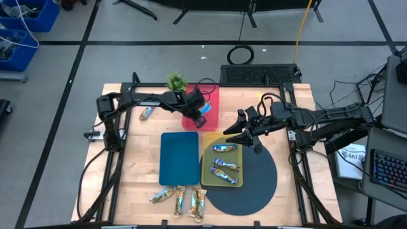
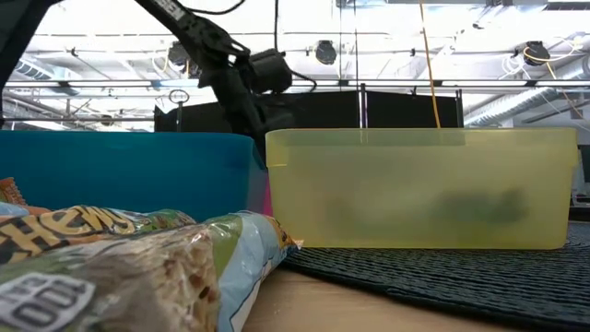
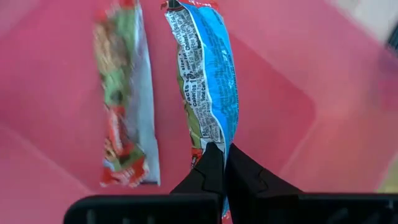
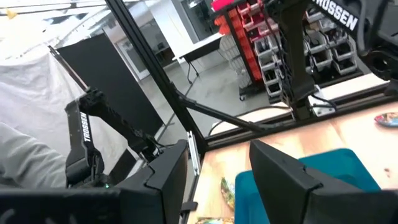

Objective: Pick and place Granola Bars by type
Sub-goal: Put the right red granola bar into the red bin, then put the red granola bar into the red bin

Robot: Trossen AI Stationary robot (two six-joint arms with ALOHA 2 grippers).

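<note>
My left gripper (image 1: 201, 114) (image 3: 224, 163) is over the red tray (image 1: 213, 97), shut on a blue-wrapped granola bar (image 3: 208, 74). A second bar in a red, green and silver wrapper (image 3: 124, 99) lies flat on the red tray's floor beside it. My right gripper (image 1: 240, 130) (image 4: 217, 180) hovers open above the yellow tray's far end, touching nothing. The yellow tray (image 1: 206, 172) holds three bars (image 1: 224, 163). Four more bars (image 1: 180, 200) lie on the table near its near edge, and one (image 1: 146, 113) lies left of the plant. My left gripper pinches the blue bar by one end of its wrapper (image 3: 208, 140) between its two fingers. The fingers come from above, pointing down. The bar hangs below them over the red tray floor; I cannot tell whether its lower end (image 3: 186, 9) touches the tray.
The blue tray (image 1: 179, 158) sits left of the yellow tray, with no bar in it. A small green plant (image 1: 177, 81) stands by the red tray's far left corner. A dark round mat (image 1: 257, 181) lies under the yellow tray's right side.
</note>
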